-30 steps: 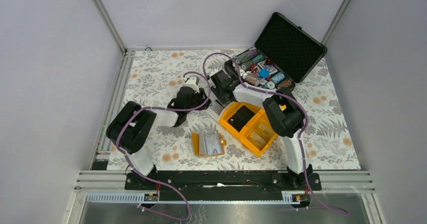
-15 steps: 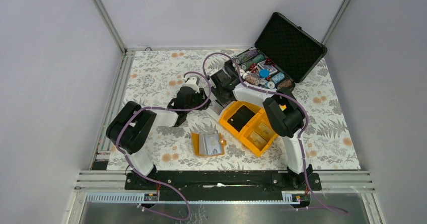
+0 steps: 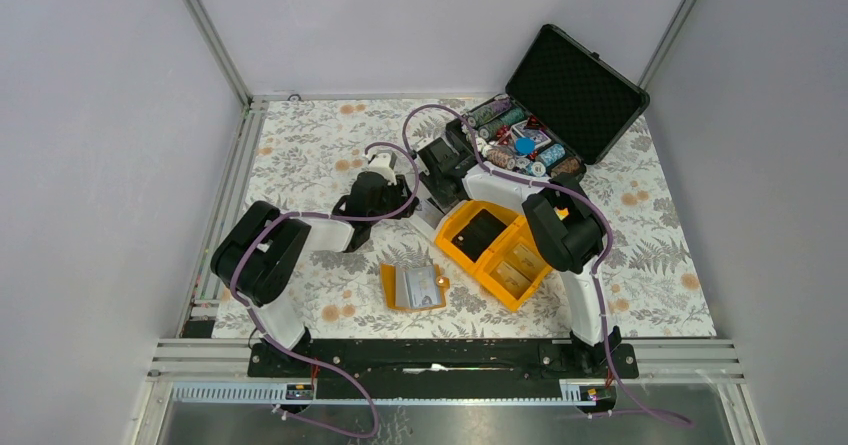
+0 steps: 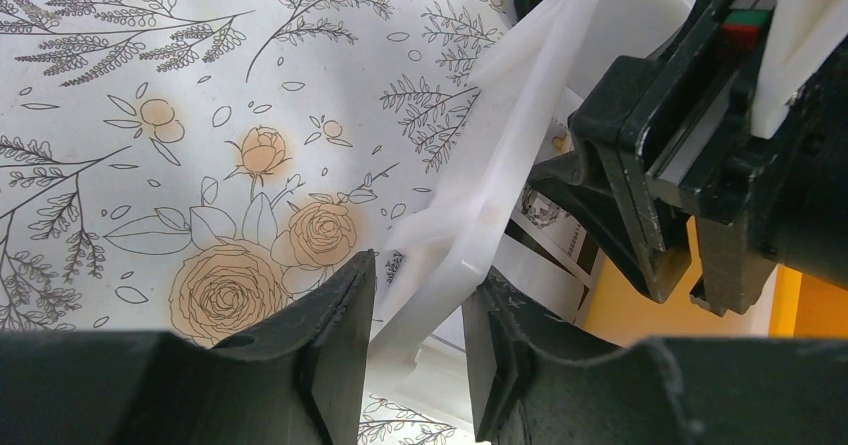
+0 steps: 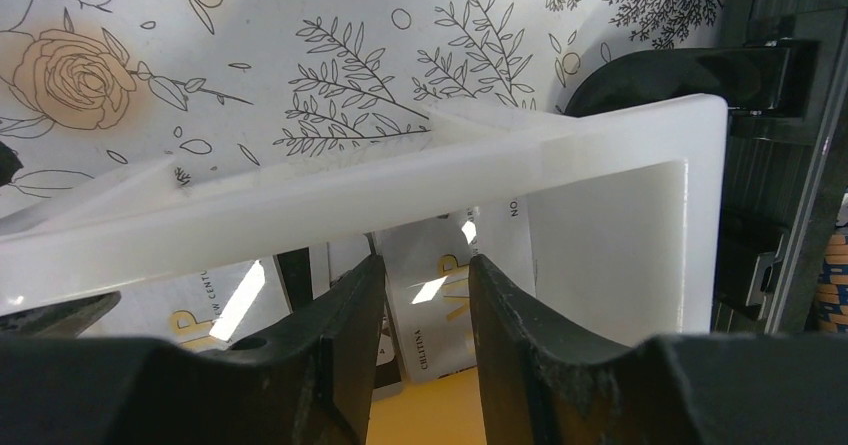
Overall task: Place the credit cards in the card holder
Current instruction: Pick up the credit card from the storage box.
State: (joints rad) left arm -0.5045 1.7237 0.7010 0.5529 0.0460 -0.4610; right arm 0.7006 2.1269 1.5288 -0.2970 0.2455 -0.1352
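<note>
The flat orange card holder (image 3: 413,287) lies open nearest the arm bases, pale pockets up. Behind it sits a hard orange bin (image 3: 452,250). Next, the left gripper (image 4: 418,300) pinches a milky plastic tray's (image 4: 520,135) thin wall. The right gripper (image 5: 425,275) stands narrowly parted over glossy, gold-lettered credit cards (image 5: 440,310); whether it holds one is unclear. Farthest is a foam-lined black case (image 3: 575,80). A floral cloth (image 3: 310,145) covers the table between plain grey walls (image 3: 100,165).

Counter (image 3: 300,145) under a matt floral-printed covering, white tray (image 4: 520,135) of smooth, milky, half-translucent plastic, left claw (image 4: 420,280) and right claw (image 5: 425,275) in matt black moulded plastic, credit cards (image 5: 445,335) glossy with glare, orange bin (image 3: 447,237) of smooth plastic, black case (image 3: 575,85) lined with dimpled foam.
</note>
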